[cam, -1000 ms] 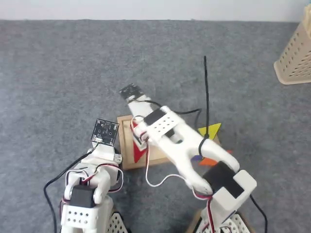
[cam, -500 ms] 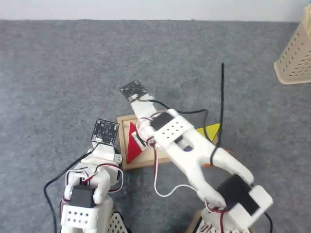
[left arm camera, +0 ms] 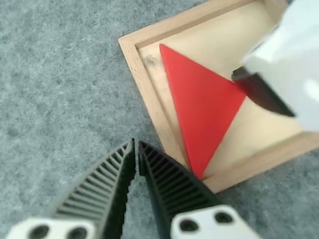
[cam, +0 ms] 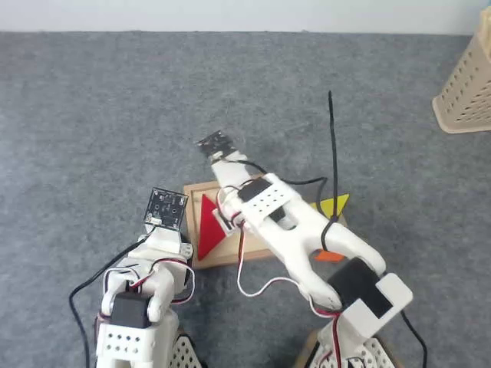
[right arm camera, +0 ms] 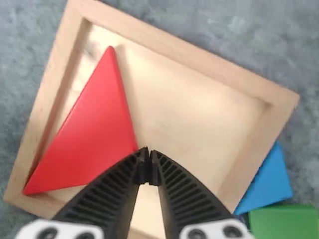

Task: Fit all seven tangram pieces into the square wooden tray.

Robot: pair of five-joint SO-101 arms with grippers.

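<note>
The square wooden tray point(right arm camera: 177, 47) holds one red triangle point(right arm camera: 89, 139), which lies flat along one wall with a corner in the tray's corner. My right gripper point(right arm camera: 148, 152) is shut and empty, its tips on the tray floor against the triangle's inner corner. Seen from above, the right arm point(cam: 291, 222) stretches across the tray point(cam: 230, 257). My left gripper point(left arm camera: 135, 144) is shut and empty over the carpet, just outside the tray's rim point(left arm camera: 142, 84) near the red triangle point(left arm camera: 199, 104). A blue piece point(right arm camera: 266, 181) and a green piece point(right arm camera: 279, 221) lie outside the tray.
A yellow triangle point(cam: 334, 205) and an orange piece point(cam: 328, 255) lie on the grey carpet beside the tray, partly under the right arm. A pale perforated holder point(cam: 468, 84) stands at the far right. A black cable point(cam: 333, 153) rises from the right arm.
The red triangle has slid from under the right arm toward the tray's left wall and now lies flat there. The right arm shifted slightly over the tray. The left arm kept still.
</note>
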